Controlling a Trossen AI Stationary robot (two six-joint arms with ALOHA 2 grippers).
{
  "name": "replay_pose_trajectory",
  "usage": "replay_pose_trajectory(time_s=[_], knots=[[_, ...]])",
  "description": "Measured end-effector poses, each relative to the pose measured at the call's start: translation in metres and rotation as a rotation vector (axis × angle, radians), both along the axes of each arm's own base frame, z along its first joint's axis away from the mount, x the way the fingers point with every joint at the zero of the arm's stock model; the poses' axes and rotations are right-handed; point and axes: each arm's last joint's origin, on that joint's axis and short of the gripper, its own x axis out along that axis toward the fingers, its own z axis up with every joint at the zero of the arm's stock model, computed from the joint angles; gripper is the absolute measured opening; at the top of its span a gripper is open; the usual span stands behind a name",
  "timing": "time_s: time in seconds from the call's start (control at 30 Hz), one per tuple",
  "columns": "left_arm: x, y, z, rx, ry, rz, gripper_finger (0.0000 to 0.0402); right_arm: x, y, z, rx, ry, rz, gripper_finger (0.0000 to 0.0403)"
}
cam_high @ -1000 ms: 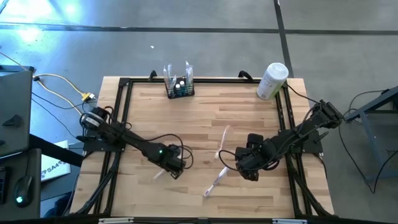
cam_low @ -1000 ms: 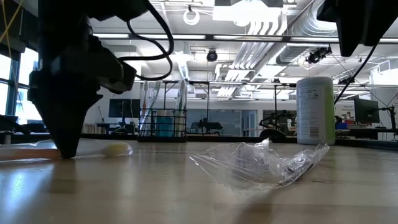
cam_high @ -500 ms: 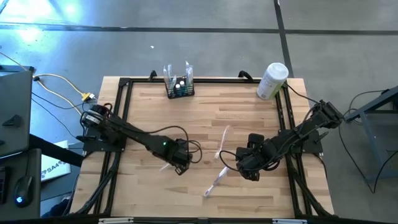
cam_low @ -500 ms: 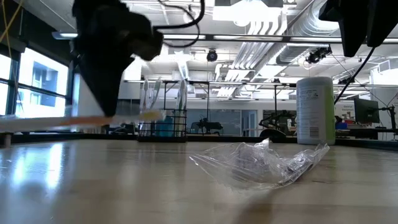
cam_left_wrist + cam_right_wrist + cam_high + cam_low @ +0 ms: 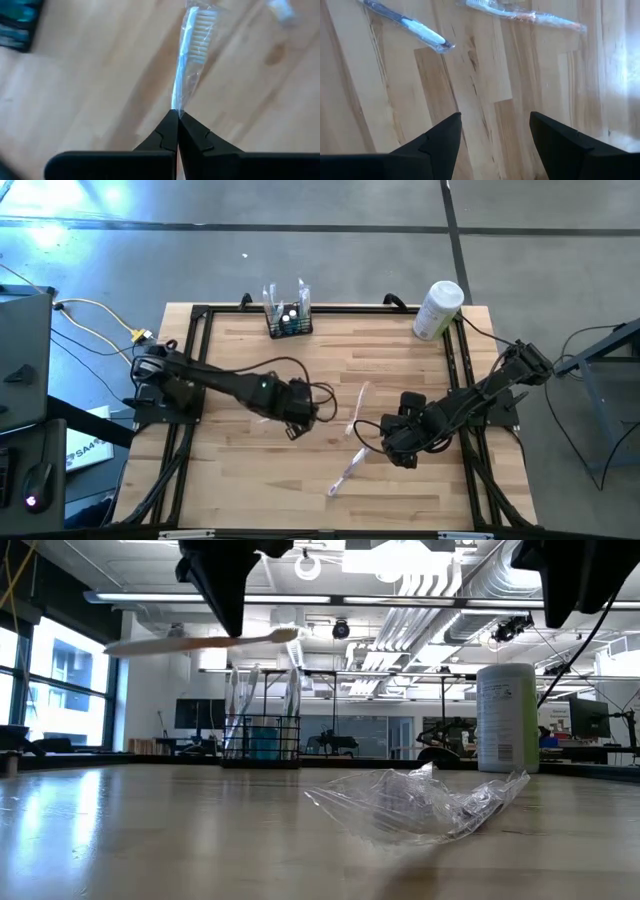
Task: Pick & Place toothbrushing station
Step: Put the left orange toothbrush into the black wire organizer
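Two dark arms work over the pale wooden table (image 5: 330,370). Farthest left, the left gripper (image 5: 300,412) hangs above the table's middle, its jaws pressed together on the handle of a clear-wrapped toothbrush (image 5: 200,640), carried roughly level in the air. Behind it, at the far edge and well apart from both arms, stands the toothbrushing station (image 5: 288,322), a small black wire rack with a few upright items already in it. Nearer the middle, two more wrapped toothbrushes (image 5: 355,412) lie flat on the wood. To the right, the right gripper (image 5: 402,448) waits just beside them with its fingers spread and nothing between them; the tall white cylindrical container (image 5: 437,310) stands at the far right corner.

The likeliest trouble, as I judge it, is the pinch: the jaws hold only the thin neck of a slippery wrapped handle, so the brush could swivel or slide out in transit, or reach the rack too level to drop into a narrow compartment.

The left wrist view alone shows the bristles (image 5: 202,25) inside the wrapper and how little of the handle is clamped. The low view alone shows that the brush is clear of the table, and a crumpled clear plastic wrapper (image 5: 420,802) in the foreground
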Motion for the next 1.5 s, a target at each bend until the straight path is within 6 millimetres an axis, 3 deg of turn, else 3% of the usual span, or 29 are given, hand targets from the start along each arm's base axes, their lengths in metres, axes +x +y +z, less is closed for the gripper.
replay_pose_trajectory(time_s=[0.23, 0.53, 0.7, 0.8, 1.0, 1.13, 1.5], knots=[[-0.020, 0.027, 0.033, 0.086, 0.009, 0.009, 0.0001, 0.000, 0.000, -0.003, -0.009, -0.002, -0.002, 0.0229], [-0.069, 0.062, 0.096, 0.156, -0.280, 0.066, 0.0000, -0.006, -0.016, -0.010, 0.029, -0.056, -0.061, 0.0229], [-0.086, 0.082, 0.122, 0.220, -0.444, -0.092, 0.0000, -0.012, -0.030, -0.011, 0.054, -0.097, -0.127, 0.0229], [-0.091, 0.098, 0.126, 0.246, -0.500, -0.143, 0.0000, -0.012, -0.040, -0.012, 0.061, -0.113, -0.169, 0.0229], [-0.106, 0.150, 0.108, 0.272, -0.493, -0.124, 0.0000, -0.012, -0.061, -0.009, 0.076, -0.163, -0.250, 0.0229], [-0.110, 0.178, 0.087, 0.221, -0.656, -0.215, 0.0000, -0.013, -0.071, -0.005, 0.085, -0.184, -0.304, 0.0229], [-0.136, 0.229, 0.035, 0.354, -0.845, -0.270, 0.0000, -0.016, -0.080, -0.003, 0.105, -0.184, -0.419, 0.0229]])
